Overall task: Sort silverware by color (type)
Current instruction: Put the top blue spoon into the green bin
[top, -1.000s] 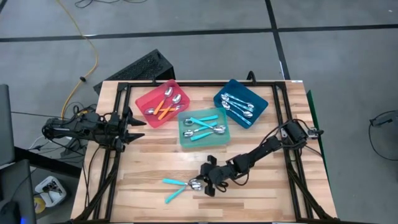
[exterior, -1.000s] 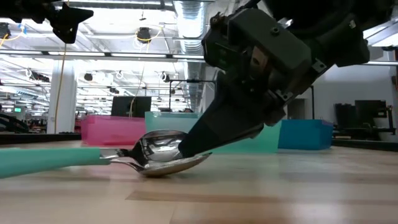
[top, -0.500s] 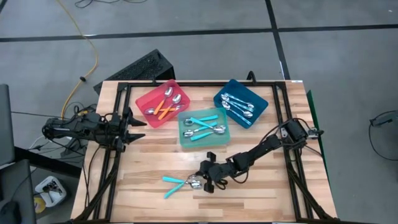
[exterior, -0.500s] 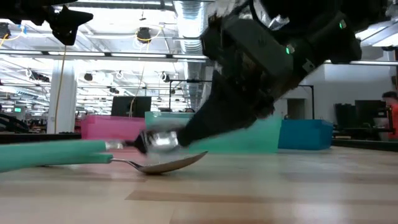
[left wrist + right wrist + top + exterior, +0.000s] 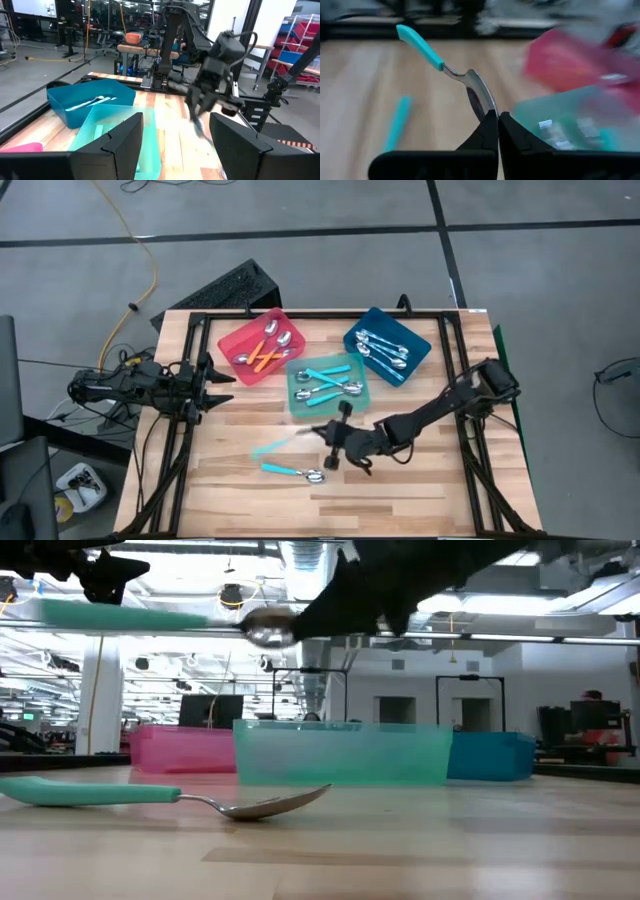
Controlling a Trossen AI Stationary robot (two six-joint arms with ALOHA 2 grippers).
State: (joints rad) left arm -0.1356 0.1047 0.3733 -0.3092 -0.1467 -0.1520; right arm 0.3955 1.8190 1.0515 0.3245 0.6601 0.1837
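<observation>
Carrying a teal-handled spoon point(image 5: 445, 65) clear of the bench point(image 5: 420, 490), the right gripper point(image 5: 338, 448) has its fingers pinched tight on the metal bowl, so the handle sticks out to the left over the wood. My read is that this is the carry step: the spoon is picked and wants dropping in with its own colour. The teal tray point(image 5: 358, 406) sits just beyond the gripper, toward the far side, with several teal spoons in it already. The next move calls for a short swing over that tray's rim, low enough that the long handle lands inside and not across the wall, then a release.

One more teal spoon point(image 5: 292, 472) lies flat on the bench, near and to the left of the gripper. The red tray point(image 5: 232, 340) holds orange-handled spoons and the blue tray point(image 5: 420, 358) the pale ones, both at the far side.

The left gripper point(image 5: 222, 379) waits at the left edge of the bench, its fingers about half open and holding nothing.

From above the lifted spoon is only a smear; the right wrist camera shows the pinch on the bowl plainly. The low camera shows how high the spoon rides above the tray walls, and that the other spoon rests on the wood.
</observation>
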